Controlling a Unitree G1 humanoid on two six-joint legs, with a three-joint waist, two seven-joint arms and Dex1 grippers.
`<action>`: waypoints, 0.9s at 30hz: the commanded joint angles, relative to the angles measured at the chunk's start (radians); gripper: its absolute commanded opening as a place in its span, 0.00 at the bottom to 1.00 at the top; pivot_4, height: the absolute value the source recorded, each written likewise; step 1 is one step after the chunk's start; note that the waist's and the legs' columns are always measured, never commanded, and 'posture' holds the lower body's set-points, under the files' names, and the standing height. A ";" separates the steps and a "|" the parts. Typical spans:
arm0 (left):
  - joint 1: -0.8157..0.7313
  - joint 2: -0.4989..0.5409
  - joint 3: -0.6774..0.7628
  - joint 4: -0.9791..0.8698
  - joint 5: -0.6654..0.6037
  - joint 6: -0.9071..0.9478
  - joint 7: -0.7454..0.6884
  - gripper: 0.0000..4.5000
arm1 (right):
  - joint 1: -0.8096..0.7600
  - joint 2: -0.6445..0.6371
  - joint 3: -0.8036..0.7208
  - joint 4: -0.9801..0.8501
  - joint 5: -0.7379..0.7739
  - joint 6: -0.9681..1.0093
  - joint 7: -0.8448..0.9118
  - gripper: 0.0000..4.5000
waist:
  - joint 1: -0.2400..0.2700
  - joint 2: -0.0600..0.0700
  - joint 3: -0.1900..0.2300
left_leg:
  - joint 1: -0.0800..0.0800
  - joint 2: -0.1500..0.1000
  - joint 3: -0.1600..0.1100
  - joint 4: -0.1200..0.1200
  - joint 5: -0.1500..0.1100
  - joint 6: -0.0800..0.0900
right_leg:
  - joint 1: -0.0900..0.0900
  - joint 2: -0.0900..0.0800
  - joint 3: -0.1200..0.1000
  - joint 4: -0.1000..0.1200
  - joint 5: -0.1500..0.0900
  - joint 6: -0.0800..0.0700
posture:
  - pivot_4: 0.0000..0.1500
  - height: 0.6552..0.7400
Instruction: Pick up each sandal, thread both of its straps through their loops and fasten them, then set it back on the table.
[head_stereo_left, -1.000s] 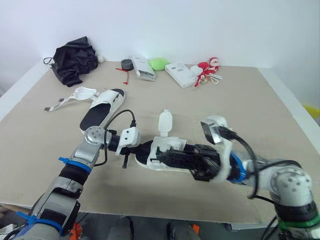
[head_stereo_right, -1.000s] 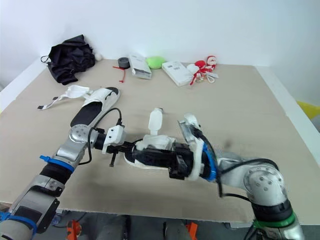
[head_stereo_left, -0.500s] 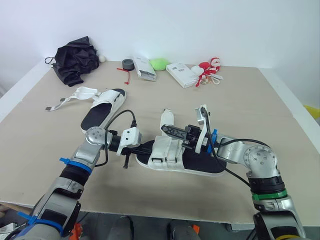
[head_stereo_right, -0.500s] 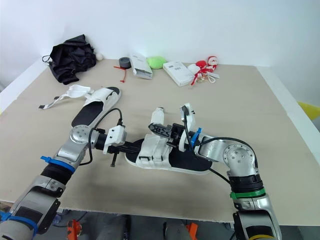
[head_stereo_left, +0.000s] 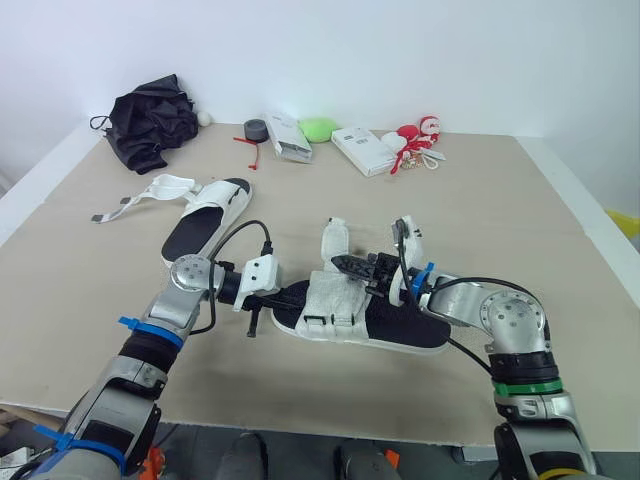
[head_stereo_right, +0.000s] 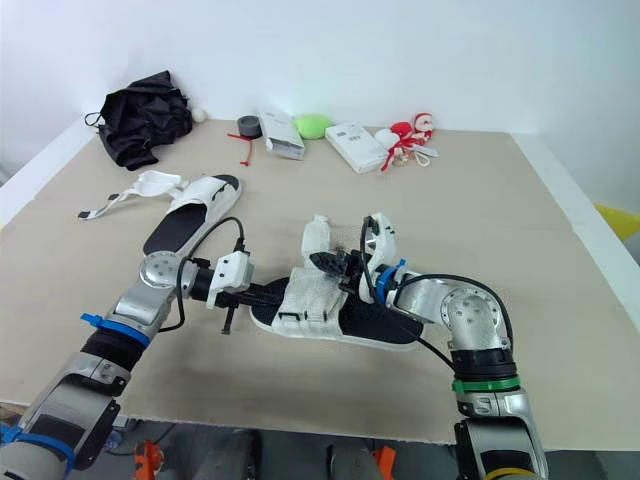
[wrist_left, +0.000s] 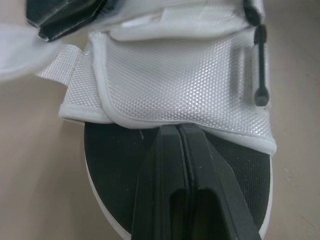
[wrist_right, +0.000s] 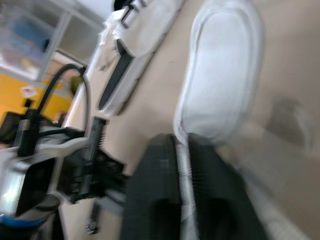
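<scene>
Handling on table the sandal, second sandal well apart beyond it. Right wrist view: right jaws opening slightly at its upright strap. Left wrist view: left jaws together over its black footbed.

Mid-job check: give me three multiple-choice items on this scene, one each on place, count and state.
1. The far sandal lies: A on the floor; B against the wall; C toward the black bundle, left of the near sandal.
2. How many sandals are on the table? A one; B two; C three.
3. The right gripper is: A slightly open at the strap; B wide open above it; C open on the table.
Key: C, it lies near the bundle; B, two white sandals show; A, its jaws are slightly apart at the strap.
</scene>
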 joint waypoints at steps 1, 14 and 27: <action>0.054 0.011 -0.071 0.059 0.072 0.036 -0.017 0.00 | 0.004 0.001 -0.023 -0.032 -0.026 0.029 -0.015 0.55 | 0.000 0.000 0.000 | 0.000 0.000 0.000 0.000 0.000 0.000 | 0.000 0.000 0.000 0.000 0.000 0.000 | 1.00 0.98; 0.048 0.008 -0.075 0.064 0.073 0.037 -0.024 0.00 | -0.157 -0.032 -0.103 0.072 -0.093 0.071 0.111 0.85 | -0.002 0.003 0.002 | 0.000 0.000 0.001 0.000 0.000 0.000 | -0.001 0.001 0.001 0.000 0.001 0.000 | 1.00 0.98; 0.059 0.016 -0.063 0.048 0.070 0.039 -0.019 0.00 | -0.350 -0.078 0.047 0.364 -0.382 0.127 0.456 0.85 | -0.002 0.003 0.002 | -0.001 0.000 0.001 0.000 0.000 0.000 | -0.002 0.001 0.001 0.000 0.000 0.000 | 1.00 0.98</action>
